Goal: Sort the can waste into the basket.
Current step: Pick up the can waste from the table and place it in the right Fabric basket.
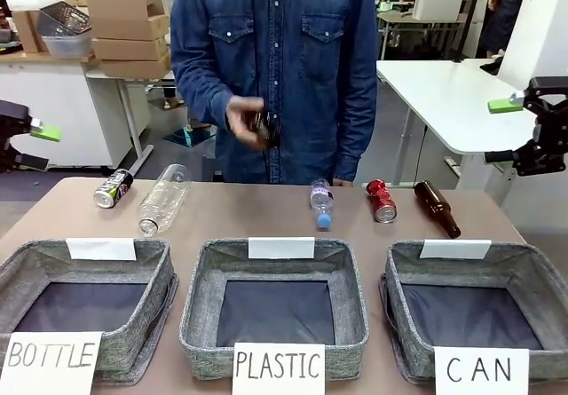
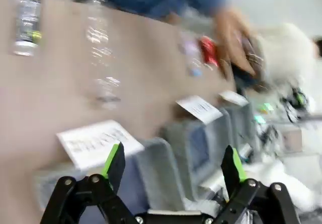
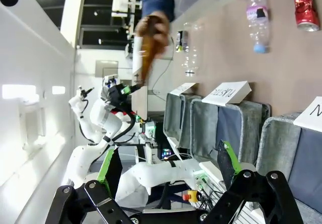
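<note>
The red can (image 1: 382, 201) lies on its side at the far right of the table, behind the grey basket (image 1: 532, 269) whose card reads "CAN". The black can (image 1: 113, 188) with green-yellow print lies at the far left. My left gripper (image 1: 43, 148) hangs open at the left edge, off the table. Beyond the right edge, my right gripper (image 1: 499, 130) is open and high. The blurred left wrist view has the left gripper (image 2: 172, 163) open and empty, the black can (image 2: 26, 25) far off. In the right wrist view the right gripper (image 3: 169, 166) is open, the red can (image 3: 305, 5) at top right.
A person stands at the far side holding a brown bottle (image 1: 262, 127) at waist height. Another brown bottle (image 1: 437, 209) lies right of the red can. A large clear bottle (image 1: 162, 200) and a small one (image 1: 321, 203) lie between the cans. Bins marked "BOTTLE" (image 1: 164, 266) and "PLASTIC" (image 1: 351, 271) stand in front.
</note>
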Controlling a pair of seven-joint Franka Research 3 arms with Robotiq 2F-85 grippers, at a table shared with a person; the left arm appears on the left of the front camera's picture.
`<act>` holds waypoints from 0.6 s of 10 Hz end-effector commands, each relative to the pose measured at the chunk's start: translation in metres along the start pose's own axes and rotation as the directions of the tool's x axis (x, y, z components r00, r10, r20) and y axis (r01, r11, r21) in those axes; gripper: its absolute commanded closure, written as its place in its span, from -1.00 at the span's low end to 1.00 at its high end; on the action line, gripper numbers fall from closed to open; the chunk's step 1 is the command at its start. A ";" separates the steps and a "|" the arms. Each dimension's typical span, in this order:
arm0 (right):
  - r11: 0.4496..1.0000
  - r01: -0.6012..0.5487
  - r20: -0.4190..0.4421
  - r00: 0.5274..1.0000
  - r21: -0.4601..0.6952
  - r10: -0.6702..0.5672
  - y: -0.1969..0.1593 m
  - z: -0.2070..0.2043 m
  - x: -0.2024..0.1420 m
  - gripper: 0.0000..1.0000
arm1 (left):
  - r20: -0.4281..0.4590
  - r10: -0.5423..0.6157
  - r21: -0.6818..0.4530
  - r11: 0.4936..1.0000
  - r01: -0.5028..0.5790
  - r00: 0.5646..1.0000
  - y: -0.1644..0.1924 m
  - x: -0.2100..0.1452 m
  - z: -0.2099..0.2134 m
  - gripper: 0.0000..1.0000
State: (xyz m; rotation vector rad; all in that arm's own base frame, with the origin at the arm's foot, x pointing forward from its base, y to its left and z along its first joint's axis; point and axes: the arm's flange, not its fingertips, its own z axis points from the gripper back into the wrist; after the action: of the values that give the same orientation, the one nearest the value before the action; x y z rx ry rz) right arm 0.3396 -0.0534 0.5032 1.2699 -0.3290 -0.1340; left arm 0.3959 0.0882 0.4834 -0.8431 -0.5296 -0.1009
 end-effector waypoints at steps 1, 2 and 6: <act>0.999 -0.030 0.007 1.000 0.024 0.029 0.001 -0.001 0.005 -1.00 | 0.118 0.134 0.075 0.987 -0.143 0.984 -0.007 0.011 -0.032 -1.00; 0.999 -0.030 0.007 1.000 0.024 0.029 0.001 -0.001 0.005 -1.00 | 0.000 0.000 0.000 1.000 0.000 1.000 0.000 0.000 0.000 -1.00; 0.999 -0.030 0.007 1.000 0.024 0.029 0.001 -0.001 0.005 -1.00 | -0.061 0.066 0.079 0.995 -0.061 0.996 0.044 0.044 -0.045 -1.00</act>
State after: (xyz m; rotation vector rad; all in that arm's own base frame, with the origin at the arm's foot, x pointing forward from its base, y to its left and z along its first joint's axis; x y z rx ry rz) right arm 0.3394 -0.0539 0.5035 1.2724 -0.3309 -0.1338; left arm 0.4331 0.0814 0.4596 -0.7891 -0.5018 -0.0362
